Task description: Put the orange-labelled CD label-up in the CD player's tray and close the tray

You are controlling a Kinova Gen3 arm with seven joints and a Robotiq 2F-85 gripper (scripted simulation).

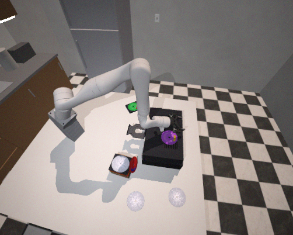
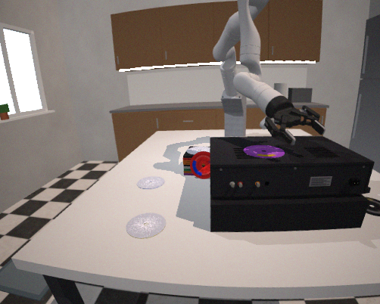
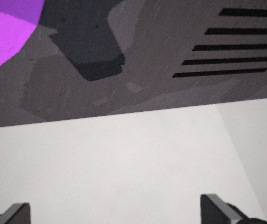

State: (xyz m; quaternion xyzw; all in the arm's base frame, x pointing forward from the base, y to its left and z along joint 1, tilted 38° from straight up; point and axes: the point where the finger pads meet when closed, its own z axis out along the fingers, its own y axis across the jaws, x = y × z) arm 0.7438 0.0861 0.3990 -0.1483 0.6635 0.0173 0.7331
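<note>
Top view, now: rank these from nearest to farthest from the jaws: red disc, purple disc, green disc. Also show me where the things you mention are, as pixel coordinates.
1. Purple disc [image 1: 167,137] [image 2: 261,152] [image 3: 6,42]: on the player's top.
2. Green disc [image 1: 132,106]: beyond the player, in a dark case.
3. Red disc [image 1: 133,164] [image 2: 200,165]: leaning by the case stack.
</note>
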